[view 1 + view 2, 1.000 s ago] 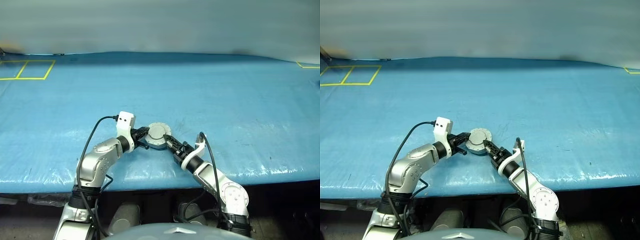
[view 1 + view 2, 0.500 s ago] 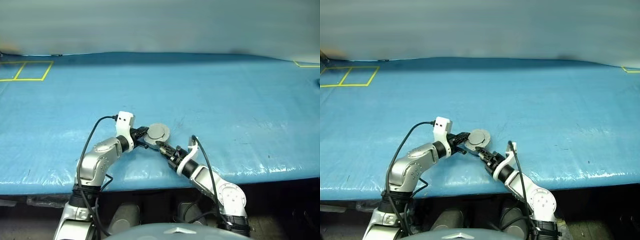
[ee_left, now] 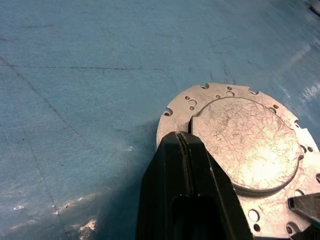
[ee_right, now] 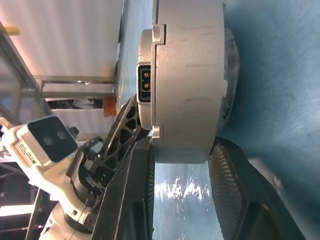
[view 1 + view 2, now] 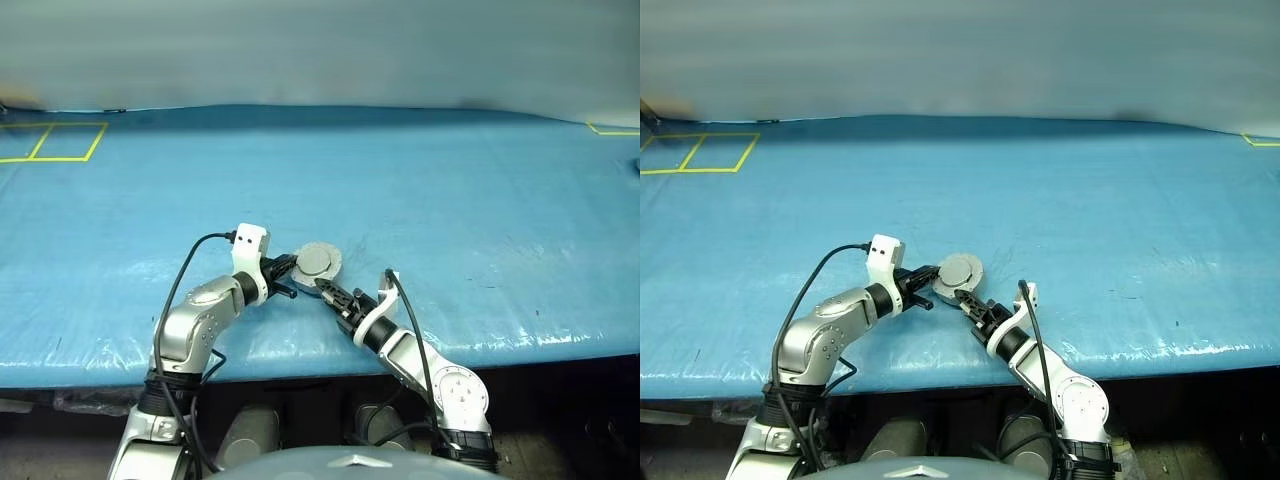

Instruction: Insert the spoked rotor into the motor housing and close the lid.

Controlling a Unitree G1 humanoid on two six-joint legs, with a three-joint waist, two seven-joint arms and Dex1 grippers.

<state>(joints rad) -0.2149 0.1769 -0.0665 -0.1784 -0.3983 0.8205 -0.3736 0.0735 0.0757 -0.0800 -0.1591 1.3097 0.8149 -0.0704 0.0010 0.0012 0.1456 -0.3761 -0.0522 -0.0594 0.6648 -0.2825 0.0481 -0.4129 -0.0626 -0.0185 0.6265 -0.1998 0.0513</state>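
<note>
The motor housing (image 5: pixel 318 262) is a round grey puck with the lid (image 3: pixel 245 145) seated on it, held tilted just above the blue table near its front edge. My right gripper (image 5: pixel 322 287) comes from the near right, rolled on its side. Its fingers (image 4: pixel 137 170) clamp the housing (image 4: pixel 187 75) across its two faces. My left gripper (image 5: pixel 288 272) is shut with nothing in it, its tip (image 3: pixel 182 140) resting on the lid's holed flange at the left. The spoked rotor is hidden.
The blue plastic-covered table (image 5: pixel 400 180) stretches wide behind and to both sides. Yellow tape squares (image 5: pixel 50 140) mark its far left corner, and more yellow tape (image 5: pixel 610 128) its far right. The front edge (image 5: pixel 560 345) runs just behind my wrists.
My right gripper has shifted a little left and narrowed onto the housing, which now sits tilted rather than flat. The left gripper has stayed put.
</note>
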